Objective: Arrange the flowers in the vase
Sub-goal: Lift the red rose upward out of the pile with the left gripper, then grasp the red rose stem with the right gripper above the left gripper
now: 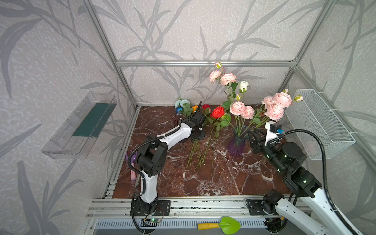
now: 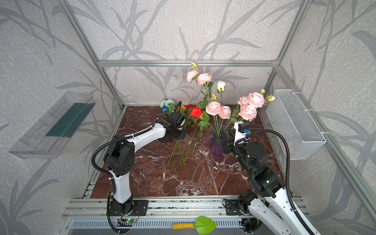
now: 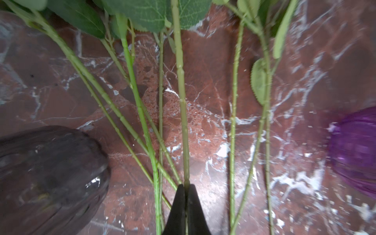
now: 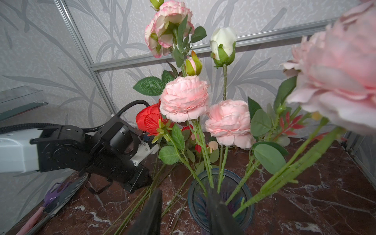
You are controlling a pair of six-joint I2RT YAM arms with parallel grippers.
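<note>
Red-brown marble table in an alu frame, grey leaf-print walls on 3 sides. On the L wall hangs a clear plastic bin. At the table's L edge a purple-and-pink tool lies by the left arm's base. Far-left of centre is a dark glass vessel, w/ the loose flowers just right of it. Their blooms (blue, pale blue, orange, red) are at the far edge and the stems fan toward the near side. The left pincer is clamped tight on one green stem of that bunch. Right of centre stands the purple vase w/ pink blooms and a white rose in it. The right pincer is partway open at the vase's near rim. Stems show btwn its fingers, with the rim edge. On the R wall is a white wire basket.

Room to move: the near half of the table is bare. The far strip is crowded, w/ pink blooms leaning close to the basket.

Views: the grip on the stem shows only in the left wrist view; in both top views the wrist covers it. The right wrist view looks into the vase mouth, stems crossing inside. Both top views add a green trowel on the near rail.
</note>
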